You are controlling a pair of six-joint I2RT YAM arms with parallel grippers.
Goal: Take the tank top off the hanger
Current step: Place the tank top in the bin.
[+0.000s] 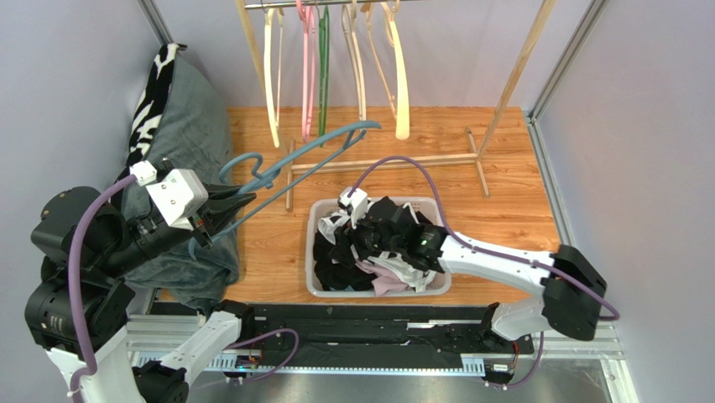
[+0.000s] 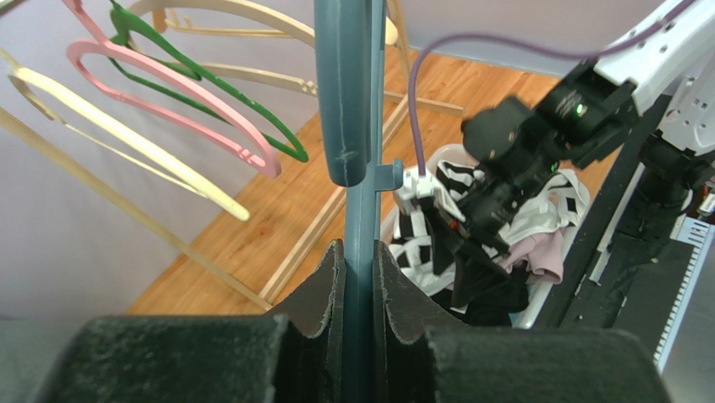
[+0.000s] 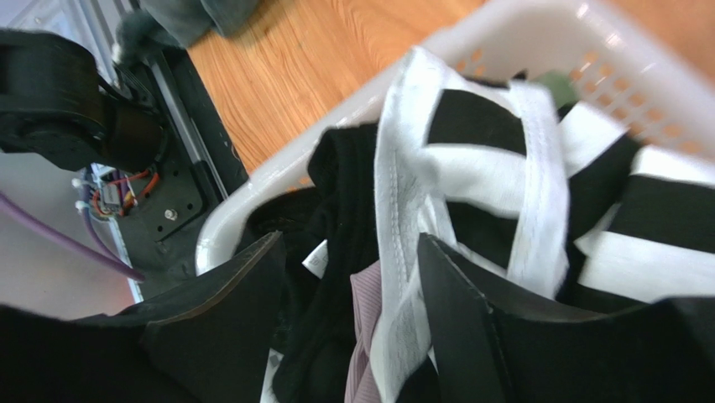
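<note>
Where the tank top [image 3: 537, 168] lies, striped black and white with white-bound straps, we find it off the hanger [image 2: 344, 84] and heaped on top of the pile in the white basket [image 1: 382, 294]. The right gripper [image 3: 348, 243] hangs over that pile with its fingers spread apart. One white strap and a fold of black cloth lie in the gap, and neither finger pinches them. The basket also holds several black garments [image 1: 340, 273] and a mauve ribbed piece [image 3: 365, 311], which in the top view shows at the pile's 5 o'clock edge.

The teal hanger is bare and sits at 10 o'clock of the basket. The left gripper [image 2: 359, 252] is clenched on one of its bars.

Only the right wrist view gives us a small white tag [image 3: 316, 256] on a black garment, and its print is too small to read. Only the left wrist view gives us the pads pressed against both sides of the teal bar, with a small notch just beyond them.

The wooden rack [image 1: 386, 161] stands at 12 o'clock of the basket, carrying cream hangers [image 1: 401, 92], a pink hanger [image 1: 308, 75] and a green hanger [image 1: 322, 75]. We see these in both the top and the left wrist views.

The top view takes in the grey cushion [image 1: 189, 109] at 9 o'clock, with a zebra-patterned cloth [image 1: 155, 92] along its far side. Both rest at the edge of the wooden floor [image 1: 512, 201].
</note>
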